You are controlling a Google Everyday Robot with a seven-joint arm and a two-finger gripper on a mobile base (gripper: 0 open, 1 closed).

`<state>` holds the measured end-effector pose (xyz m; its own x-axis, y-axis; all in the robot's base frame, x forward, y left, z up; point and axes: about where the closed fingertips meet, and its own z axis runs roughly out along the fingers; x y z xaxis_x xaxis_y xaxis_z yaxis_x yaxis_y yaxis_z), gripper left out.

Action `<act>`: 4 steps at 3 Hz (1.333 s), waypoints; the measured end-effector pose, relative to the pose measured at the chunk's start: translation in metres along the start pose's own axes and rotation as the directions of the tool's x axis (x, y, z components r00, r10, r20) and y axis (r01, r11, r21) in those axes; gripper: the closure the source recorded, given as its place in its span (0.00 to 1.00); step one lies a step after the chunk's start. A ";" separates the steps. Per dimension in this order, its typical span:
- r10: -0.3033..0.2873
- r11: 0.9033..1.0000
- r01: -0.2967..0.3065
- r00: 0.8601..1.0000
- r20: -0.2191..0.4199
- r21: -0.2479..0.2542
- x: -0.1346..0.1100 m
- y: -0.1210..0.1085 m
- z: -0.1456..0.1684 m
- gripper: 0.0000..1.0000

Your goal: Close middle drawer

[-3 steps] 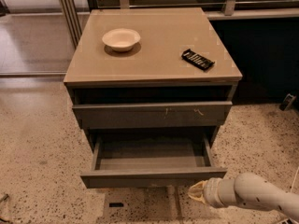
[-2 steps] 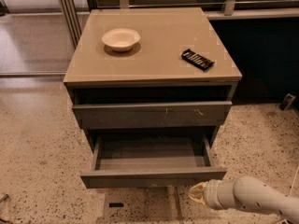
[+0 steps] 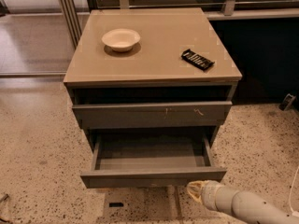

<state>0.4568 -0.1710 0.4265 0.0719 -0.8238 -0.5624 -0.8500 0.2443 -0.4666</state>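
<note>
The middle drawer (image 3: 149, 177) stands pulled far out of the grey cabinet (image 3: 159, 64). It is shallow and empty, with a plain flat front. My gripper (image 3: 194, 190) is at the bottom right of the camera view, just below and in front of the right part of that drawer front, on the end of a pale arm (image 3: 243, 206) that comes in from the lower right. Whether it touches the front does not show. The lowest drawer is hidden under the open one.
The top drawer (image 3: 149, 115), with small pale scratches, stands slightly out. A white bowl (image 3: 121, 38) and a flat black object (image 3: 197, 59) lie on the cabinet top. Speckled floor surrounds the cabinet; dark panels stand behind at the right.
The arm has shifted very slightly. The middle drawer stands as far out as before.
</note>
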 end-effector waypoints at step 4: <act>-0.064 0.968 0.038 0.993 0.100 0.247 0.026 -0.043 0.037 1.00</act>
<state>0.5146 -0.1843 0.4066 0.1785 -0.7822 -0.5969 -0.6917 0.3317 -0.6415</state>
